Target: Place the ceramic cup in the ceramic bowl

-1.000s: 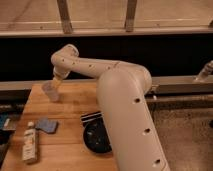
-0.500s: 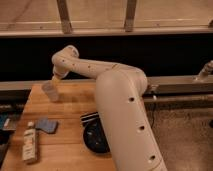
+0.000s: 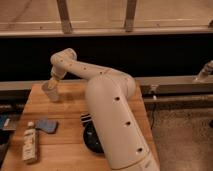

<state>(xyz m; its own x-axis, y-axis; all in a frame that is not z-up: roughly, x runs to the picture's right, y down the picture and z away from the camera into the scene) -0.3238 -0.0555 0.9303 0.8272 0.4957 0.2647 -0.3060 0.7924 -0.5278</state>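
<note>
Cup (image 3: 50,93) stood beyond-left of the bowl (image 3: 90,140), gripper (image 3: 53,83) atop it, grip unclear; arm (image 3: 113,116) half hid the bowl; bottle (image 3: 30,143) label unreadable.

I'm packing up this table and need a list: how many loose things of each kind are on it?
Cup: 1
Bowl: 1
Bottle: 1
Blue pad: 1
Striped piece: 1
Total: 5
The gripper is at the cup, over the far left corner of the table.

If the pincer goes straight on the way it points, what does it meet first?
Most likely the cup, right below the pincer near the table's far corner; they may be touching.
</note>
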